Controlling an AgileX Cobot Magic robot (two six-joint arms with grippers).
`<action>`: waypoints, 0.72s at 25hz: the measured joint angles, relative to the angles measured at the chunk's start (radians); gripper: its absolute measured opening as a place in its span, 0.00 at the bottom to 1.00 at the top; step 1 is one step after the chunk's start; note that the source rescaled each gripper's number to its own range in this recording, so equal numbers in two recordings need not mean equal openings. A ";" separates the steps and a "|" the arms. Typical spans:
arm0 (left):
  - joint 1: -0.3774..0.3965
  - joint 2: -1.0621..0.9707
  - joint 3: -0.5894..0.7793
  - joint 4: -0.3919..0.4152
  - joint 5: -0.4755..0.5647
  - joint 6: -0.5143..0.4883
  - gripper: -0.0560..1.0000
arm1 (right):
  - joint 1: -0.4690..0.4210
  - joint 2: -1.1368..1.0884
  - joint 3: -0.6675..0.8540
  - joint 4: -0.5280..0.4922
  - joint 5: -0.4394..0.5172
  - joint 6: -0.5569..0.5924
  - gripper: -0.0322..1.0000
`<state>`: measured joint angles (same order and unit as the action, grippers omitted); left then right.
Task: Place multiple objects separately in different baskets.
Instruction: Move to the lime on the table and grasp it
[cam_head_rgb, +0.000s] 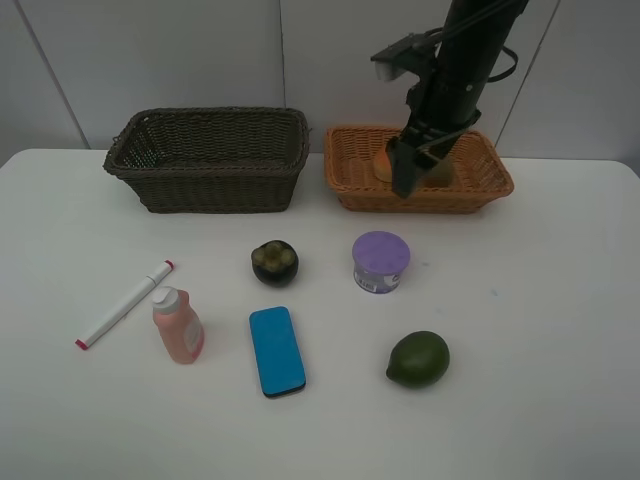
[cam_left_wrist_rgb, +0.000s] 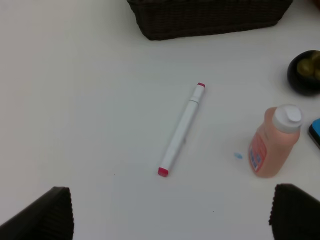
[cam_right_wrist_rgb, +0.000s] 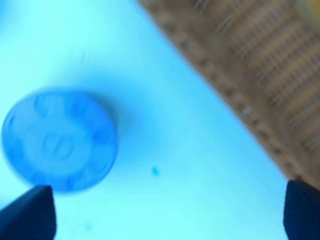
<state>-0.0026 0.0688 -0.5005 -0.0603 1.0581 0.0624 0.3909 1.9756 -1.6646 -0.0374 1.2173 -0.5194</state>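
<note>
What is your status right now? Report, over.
Left gripper open above marker. Right gripper open at orange basket, tub nearby. Nothing blocking.

My right wrist view is blurred and blue-tinted, the purple-lidded tub (cam_right_wrist_rgb: 59, 140) just a smear. From above, my right gripper (cam_head_rgb: 416, 165) covers most of what lies inside the light orange basket (cam_head_rgb: 347, 182).

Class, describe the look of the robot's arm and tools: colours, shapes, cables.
The right arm is black, with a boxy dark camera and looping black cables. The left tool has black fingers with ridged edges.
</note>
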 joint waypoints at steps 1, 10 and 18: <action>0.000 0.000 0.000 0.000 0.000 0.000 1.00 | 0.006 -0.016 0.032 0.002 0.000 -0.021 0.99; 0.000 0.000 0.000 0.000 0.000 0.000 1.00 | 0.075 -0.212 0.322 0.019 -0.001 -0.206 0.99; 0.000 0.000 0.000 0.000 0.000 0.000 1.00 | 0.151 -0.352 0.560 0.008 -0.118 -0.355 0.99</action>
<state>-0.0026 0.0688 -0.5005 -0.0603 1.0581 0.0624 0.5419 1.6237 -1.1043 -0.0298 1.0989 -0.8745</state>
